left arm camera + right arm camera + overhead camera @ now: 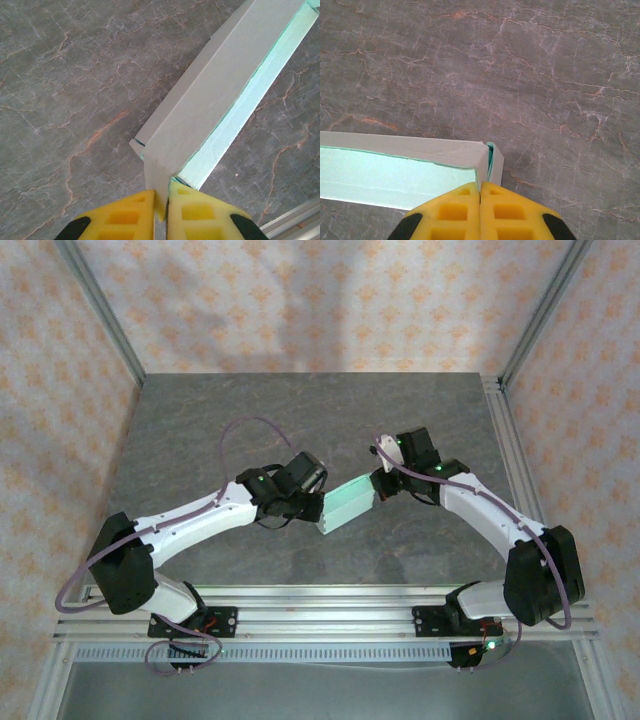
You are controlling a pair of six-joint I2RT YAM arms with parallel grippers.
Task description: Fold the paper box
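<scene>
At the table's (300, 420) middle: I'm seeing the paper box (347, 506) held.
Left gripper (161, 194): pinching its end flap, jaws narrow.
Right gripper (480, 189): pinching the opposite end wall.

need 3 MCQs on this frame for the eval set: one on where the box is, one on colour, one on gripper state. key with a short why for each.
1. Where is the paper box?
A. On the rail by the arm bases
B. Over the middle of the table, held at both ends
C. In the far left corner

2. What colour is the box's inner face?
A. Mint green
B. Red
C. Black

3. What is the left gripper doing?
A. Open wide above the box
B. Resting shut on bare table
C. Shut on an end flap of the box

Key:
1 B: the top view has the box between the left gripper and the right gripper, one at each end.
2 A: both wrist views show a mint inner face beside pale outer walls.
3 C: its yellow fingers pinch a card flap.
</scene>
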